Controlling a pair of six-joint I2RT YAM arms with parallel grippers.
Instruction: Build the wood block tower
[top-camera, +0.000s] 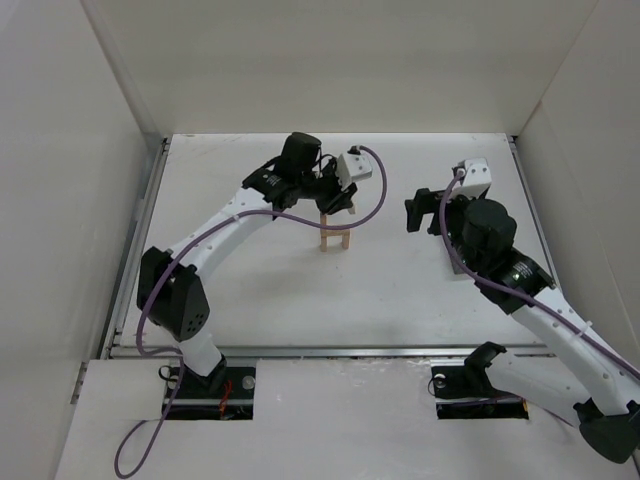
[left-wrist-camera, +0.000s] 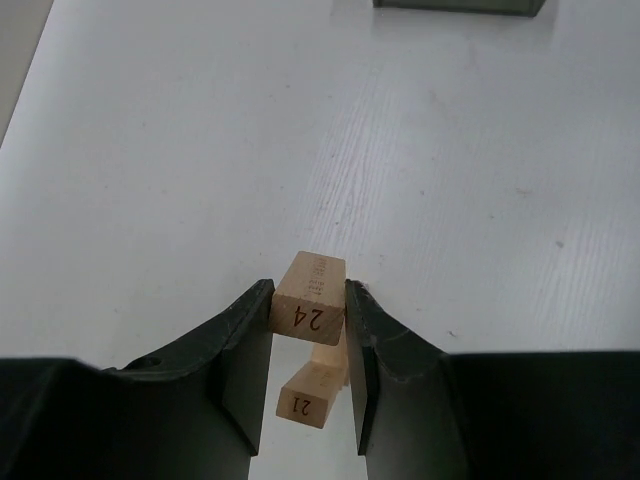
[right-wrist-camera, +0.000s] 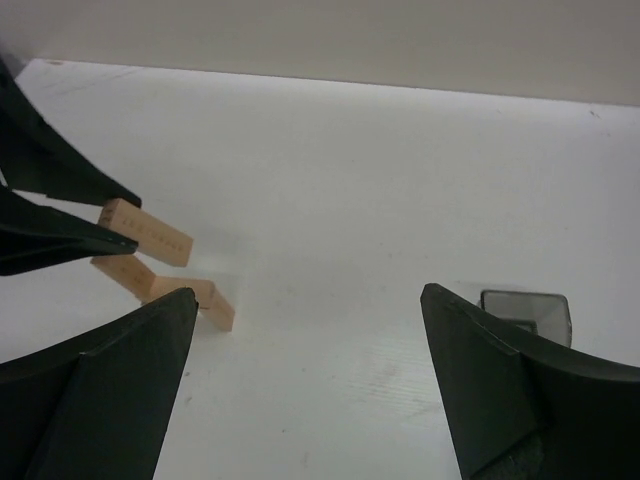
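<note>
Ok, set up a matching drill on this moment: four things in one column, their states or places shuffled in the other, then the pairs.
Things
1. left end effector
2. right end effector
3. block marked 24
4. grey bin

States or places
A. open, holding nothing
B. standing on the table
C. shut on a block
D. pinched, above the block marked 21

Pairs: 1-C, 2-A, 3-D, 4-B
</note>
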